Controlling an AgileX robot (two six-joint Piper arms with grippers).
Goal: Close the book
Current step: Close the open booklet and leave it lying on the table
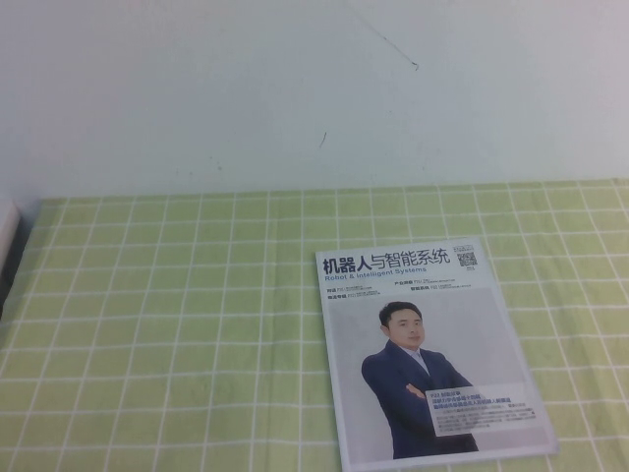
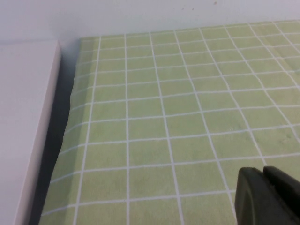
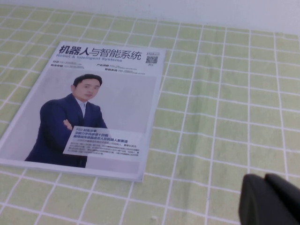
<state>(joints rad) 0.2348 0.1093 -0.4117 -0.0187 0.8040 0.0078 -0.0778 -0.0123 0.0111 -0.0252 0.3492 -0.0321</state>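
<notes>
From the high view, a green tablecloth with a white grid covers the table, and a white wall rises beyond it at 12 o'clock. A pale edge of a white slab shows at 9 o'clock. The book lies at about 5 o'clock, closed and flat, with its cover up. The cover has a dark title across the top and a man in a dark suit with folded arms. Nothing lies on the book or against it. Neither arm appears in this view.

The left wrist view shows the left gripper above bare cloth. Its two dark tips are pressed together with only a thin seam between them, and it holds nothing. The white slab runs along the cloth's edge, with a dark gap between them. The book is out of this view.

The right wrist view shows the right gripper over the cloth. Its tips are likewise together and empty. The book lies ahead of it and off to one side, well apart, with bare squares of cloth between them. This view shows the cover's small printed code and white caption box clearly.
</notes>
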